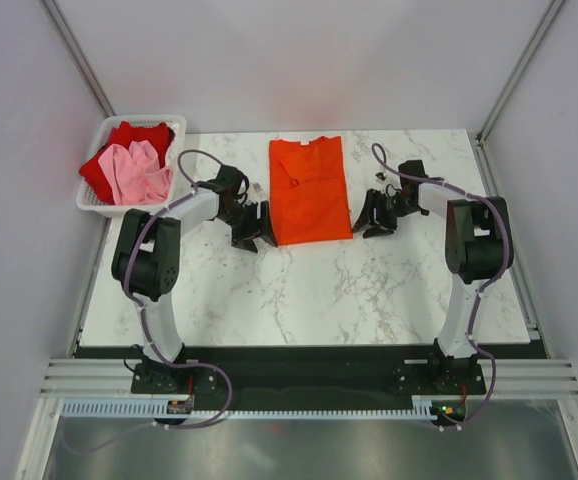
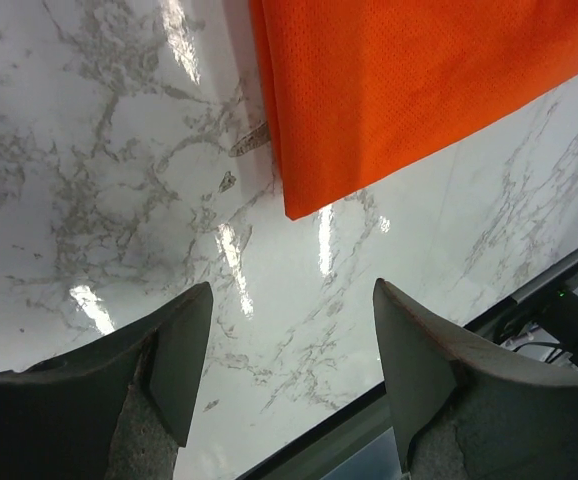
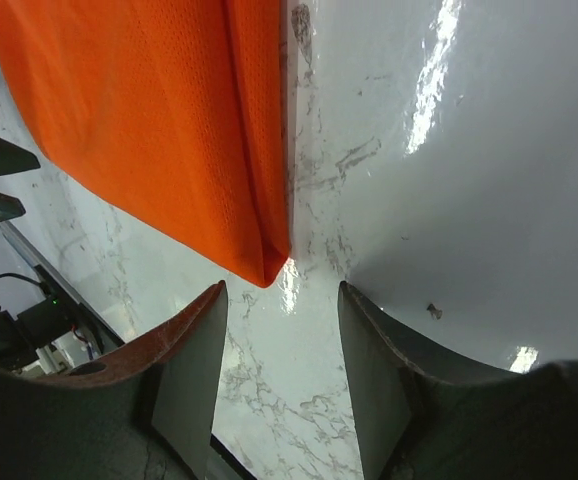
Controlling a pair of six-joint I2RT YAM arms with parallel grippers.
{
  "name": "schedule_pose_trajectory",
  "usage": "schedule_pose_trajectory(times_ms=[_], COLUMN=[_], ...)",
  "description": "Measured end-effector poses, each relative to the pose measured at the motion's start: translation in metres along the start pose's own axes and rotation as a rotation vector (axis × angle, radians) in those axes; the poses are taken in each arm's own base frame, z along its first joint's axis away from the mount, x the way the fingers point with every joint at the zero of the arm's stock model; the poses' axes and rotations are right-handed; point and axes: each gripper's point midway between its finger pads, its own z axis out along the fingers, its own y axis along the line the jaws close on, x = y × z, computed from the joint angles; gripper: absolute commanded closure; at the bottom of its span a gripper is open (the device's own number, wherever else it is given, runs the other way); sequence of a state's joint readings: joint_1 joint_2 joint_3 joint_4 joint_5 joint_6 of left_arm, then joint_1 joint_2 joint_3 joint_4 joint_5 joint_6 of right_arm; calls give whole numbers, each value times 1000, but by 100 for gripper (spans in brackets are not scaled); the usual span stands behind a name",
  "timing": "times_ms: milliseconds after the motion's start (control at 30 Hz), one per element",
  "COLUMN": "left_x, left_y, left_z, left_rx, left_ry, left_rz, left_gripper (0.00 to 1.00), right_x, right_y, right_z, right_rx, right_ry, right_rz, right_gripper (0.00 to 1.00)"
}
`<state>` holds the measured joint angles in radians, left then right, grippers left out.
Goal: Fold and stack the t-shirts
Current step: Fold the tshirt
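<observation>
The orange-red t-shirt (image 1: 309,190) part-folded, twelve o'clock; left pincer (image 1: 254,228), right pincer (image 1: 372,222) released, empty; red t-shirt (image 1: 144,135), pink t-shirt (image 1: 134,172) unfolded, ten-o'clock basket (image 1: 97,135).

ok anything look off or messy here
Nothing spilled or damaged. The orange t-shirt lies flat between the open left gripper and right gripper. Only oddity: the white basket at the far left corner seems to overhang the edge of the table, with the pink t-shirt and red t-shirt crumpled inside.

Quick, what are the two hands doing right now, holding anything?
Left hand: open, holding nothing, just off the orange t-shirt.
Right hand: open, holding nothing, at the shirt's opposite side.
</observation>
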<state>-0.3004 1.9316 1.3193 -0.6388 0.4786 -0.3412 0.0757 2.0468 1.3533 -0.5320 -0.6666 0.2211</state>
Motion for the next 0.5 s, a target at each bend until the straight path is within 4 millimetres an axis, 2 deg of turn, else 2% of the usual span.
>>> schedule_pose_trajectory(times_ms=[267,500], left_x=[-8,-16], left_y=[-1,-7], left_z=[16,25], left_rx=[27,47], left_ry=[19,18], left_rz=[-14,1], left_gripper=[30,44], right_x=[-5,1], right_y=[9,26], right_z=[9,23], right_rx=[-60,-111], right_ry=[5,40], right_rz=[8,-4], right_gripper=[43,46])
